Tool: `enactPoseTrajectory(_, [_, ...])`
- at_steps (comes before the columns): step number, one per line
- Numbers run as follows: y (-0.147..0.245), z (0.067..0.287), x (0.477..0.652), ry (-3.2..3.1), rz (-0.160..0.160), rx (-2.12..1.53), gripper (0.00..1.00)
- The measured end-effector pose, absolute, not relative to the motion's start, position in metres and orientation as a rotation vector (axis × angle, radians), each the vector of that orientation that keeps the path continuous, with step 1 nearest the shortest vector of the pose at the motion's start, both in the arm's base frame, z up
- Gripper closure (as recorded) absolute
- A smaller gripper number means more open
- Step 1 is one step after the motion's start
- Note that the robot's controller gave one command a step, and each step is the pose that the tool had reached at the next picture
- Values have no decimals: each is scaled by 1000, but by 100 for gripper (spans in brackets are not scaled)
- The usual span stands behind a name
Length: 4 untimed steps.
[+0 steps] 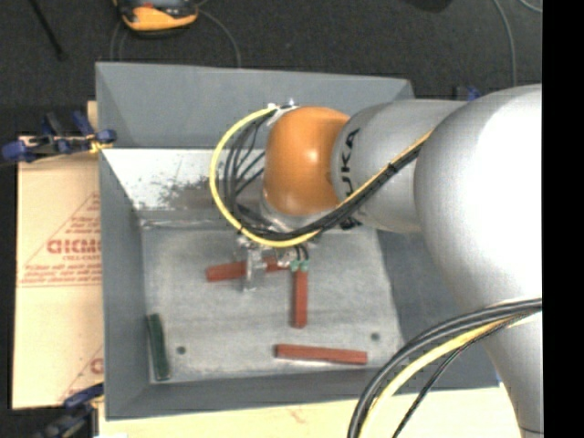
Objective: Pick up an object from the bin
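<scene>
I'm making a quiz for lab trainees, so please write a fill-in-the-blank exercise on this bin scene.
1. The bin holds ___ red bars.
2. The green bar lies along the bin's ___ wall, as the view shows it.
3. The gripper is at the ___ end of the leftmost red bar, as the view shows it.
4. The arm's wrist cover is ___.

Missing words: three; left; right; orange.

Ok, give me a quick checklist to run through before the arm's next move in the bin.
1. The gripper over a thing: ok, above the short red bar mid-bin.
2. Bar gripped: cannot tell.
3. Neighbour clear: cannot tell, the second red bar, lying just right, ends close beside the gripper.
4. Clear of the bin walls: ok, gripper is mid-floor.
</scene>
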State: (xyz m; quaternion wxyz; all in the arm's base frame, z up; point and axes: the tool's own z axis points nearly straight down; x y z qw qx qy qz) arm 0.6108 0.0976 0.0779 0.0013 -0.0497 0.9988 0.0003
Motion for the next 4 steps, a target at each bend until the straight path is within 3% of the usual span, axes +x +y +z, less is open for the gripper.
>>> enactPoseTrajectory(2, [97,81,610,3138,1,-155,100])
enactPoseTrajectory(4, [97,118,610,3138,0,-156,100])
